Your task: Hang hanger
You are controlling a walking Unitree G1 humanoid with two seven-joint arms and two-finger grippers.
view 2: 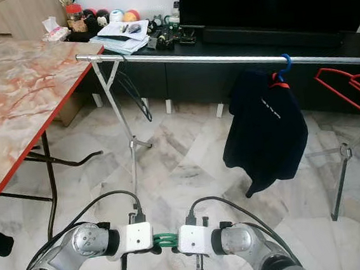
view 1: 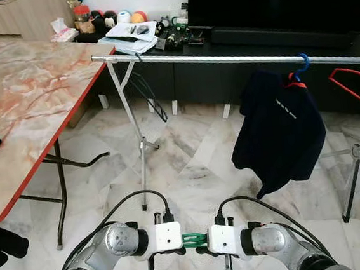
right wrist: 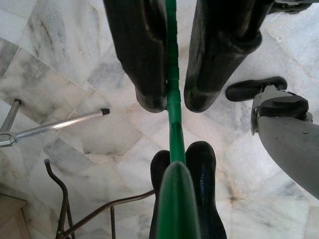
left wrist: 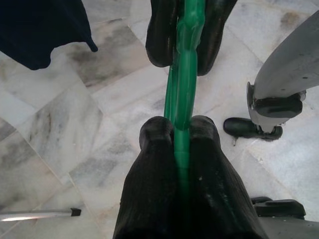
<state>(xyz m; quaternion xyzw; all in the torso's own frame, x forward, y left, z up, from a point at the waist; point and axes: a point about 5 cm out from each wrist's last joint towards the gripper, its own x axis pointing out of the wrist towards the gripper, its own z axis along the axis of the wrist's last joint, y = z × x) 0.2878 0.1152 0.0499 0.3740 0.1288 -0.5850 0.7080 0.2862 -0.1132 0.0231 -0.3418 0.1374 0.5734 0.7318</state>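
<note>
Left wrist view showed your left gripper (left wrist: pixel 182 144) and right gripper (left wrist: pixel 185 50) both clamped on the thin green plastic hanger (left wrist: pixel 185 94), held low over the floor; it looked light, stiff and slippery, so grip its bar.

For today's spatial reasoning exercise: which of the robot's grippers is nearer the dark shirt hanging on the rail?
Right. The right gripper sits low, below-left of the dark shirt; the left gripper, gripping the same green hanger, is slightly farther left.
</note>
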